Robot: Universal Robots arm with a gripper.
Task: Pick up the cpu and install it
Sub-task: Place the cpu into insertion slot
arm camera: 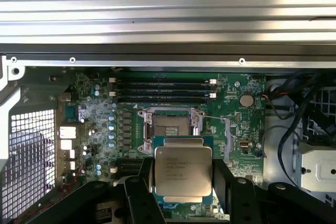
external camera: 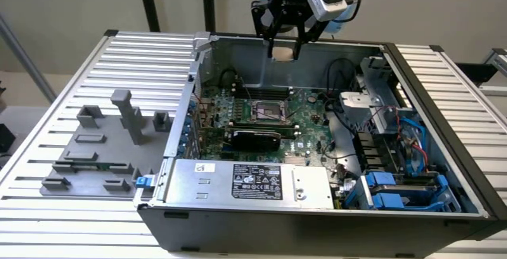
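In the exterior view the arm is cut off by the frame's upper edge. Beneath it the black two-fingered gripper (external camera: 284, 46) hides most of what it carries, leaving a small pale patch between its tips. In the wrist view the black fingers (arm camera: 138, 202) run out of the frame, and the lines printed on the chip are too small to read.

The cpu (arm camera: 182, 170) is a small, flat, nearly square chip with a silvery-grey metal top that has a dull sheen. A thin greenish edge shows around the metal. It is hard to tell whether that edge is the chip's own board or the green motherboard (arm camera: 241, 129) lying under it.

The gripper is clamped on the cpu, one finger against each of two opposite edges. The chip hangs in the air over the open dark grey metal computer case (external camera: 317, 229), near the case's far wall in the exterior view, well above the square silver metal-framed socket (arm camera: 170, 127).

The chip lies level, metal top toward the wrist camera. Its edges run parallel to the socket's frame and to the long black memory slots (arm camera: 157, 90). Being almost square, it has no clear long axis, and its printed lines run from finger to finger.
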